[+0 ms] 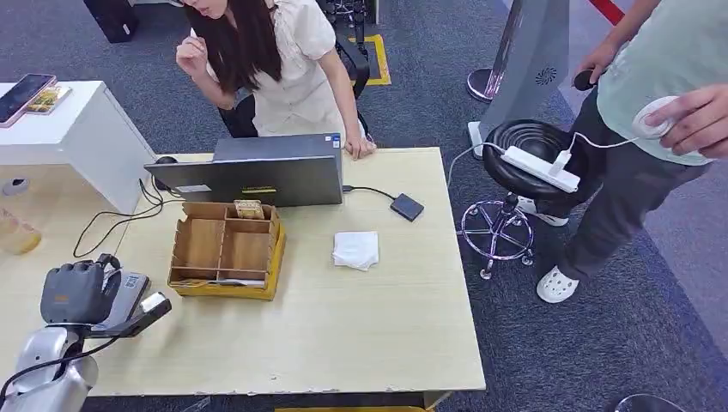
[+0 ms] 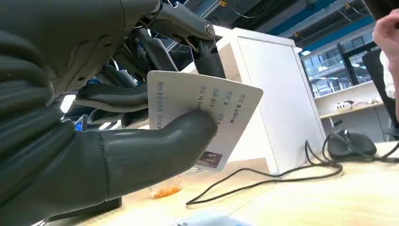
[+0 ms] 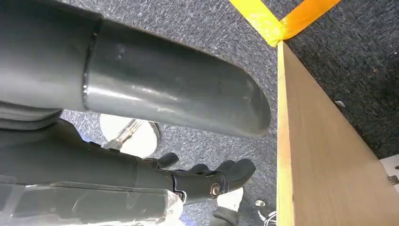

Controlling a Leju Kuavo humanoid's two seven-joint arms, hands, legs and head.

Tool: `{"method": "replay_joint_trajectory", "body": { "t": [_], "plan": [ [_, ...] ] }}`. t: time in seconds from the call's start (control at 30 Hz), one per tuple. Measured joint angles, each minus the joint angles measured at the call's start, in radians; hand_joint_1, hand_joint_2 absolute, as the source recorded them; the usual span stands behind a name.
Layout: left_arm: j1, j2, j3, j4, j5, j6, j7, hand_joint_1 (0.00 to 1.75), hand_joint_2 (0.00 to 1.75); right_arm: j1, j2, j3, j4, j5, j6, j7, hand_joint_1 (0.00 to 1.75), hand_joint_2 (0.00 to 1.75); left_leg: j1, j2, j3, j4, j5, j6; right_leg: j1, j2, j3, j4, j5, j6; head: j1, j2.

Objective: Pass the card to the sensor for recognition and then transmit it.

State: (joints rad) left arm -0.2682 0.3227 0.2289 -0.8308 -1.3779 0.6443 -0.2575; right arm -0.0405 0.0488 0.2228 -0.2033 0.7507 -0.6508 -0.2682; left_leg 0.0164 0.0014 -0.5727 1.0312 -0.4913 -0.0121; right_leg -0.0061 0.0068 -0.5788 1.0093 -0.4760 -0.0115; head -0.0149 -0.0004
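Left arm (image 1: 47,369): silver casing with a black cable running along it. Left hand (image 1: 75,293): dark grey blocky back carrying a small orange marking. Its cover (image 2: 28,117) is grey and ribbed; thumb (image 2: 155,146) thick, smooth and grey; fingers (image 2: 188,28) darker, with a round metal screw. Right hand (image 3: 155,89): glossy grey thumb, black fingers (image 3: 211,181) with a silver screw.

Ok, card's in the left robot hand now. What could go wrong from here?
1. The left robot hand holds the card mainly by thumb pressure near one edge, so it could slip or twist during a swing.
2. Black cables trail across the table near that hand and might snag.
3. A person sits behind the laptop, close to the workspace.
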Motion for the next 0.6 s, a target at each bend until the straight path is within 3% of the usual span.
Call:
{"method": "replay_joint_trajectory", "body": {
  "t": [0.17, 0.3, 0.6],
  "plan": [
    [-0.004, 0.007, -0.004, 0.023, 0.023, 0.000, 0.000, 1.75, 1.75, 0.001, 0.000, 0.000, 0.000, -0.003, 0.000, 0.000, 0.00, 0.00, 0.000, 0.000, 0.000, 0.000, 0.000, 0.000, 0.000, 0.000, 0.000, 0.000, 0.000, 0.000, 0.000, 0.000],
    [-0.025, 0.059, -0.085, 0.133, 0.040, 0.000, 0.003, 1.75, 1.75, 0.001, 0.000, -0.001, 0.000, -0.008, 0.000, -0.002, 0.00, 0.00, 0.000, 0.000, 0.000, 0.000, 0.000, 0.000, 0.000, 0.000, 0.000, 0.000, 0.000, 0.000, 0.000, 0.000],
    [-0.033, 0.089, -0.134, 0.168, 0.056, 0.000, 0.009, 1.75, 1.75, 0.001, 0.000, -0.001, 0.000, -0.007, 0.000, -0.006, 0.00, 0.00, 0.000, 0.000, 0.000, 0.000, 0.000, 0.000, 0.000, 0.000, 0.000, 0.000, 0.000, 0.000, 0.000, 0.000]
  ]
}}
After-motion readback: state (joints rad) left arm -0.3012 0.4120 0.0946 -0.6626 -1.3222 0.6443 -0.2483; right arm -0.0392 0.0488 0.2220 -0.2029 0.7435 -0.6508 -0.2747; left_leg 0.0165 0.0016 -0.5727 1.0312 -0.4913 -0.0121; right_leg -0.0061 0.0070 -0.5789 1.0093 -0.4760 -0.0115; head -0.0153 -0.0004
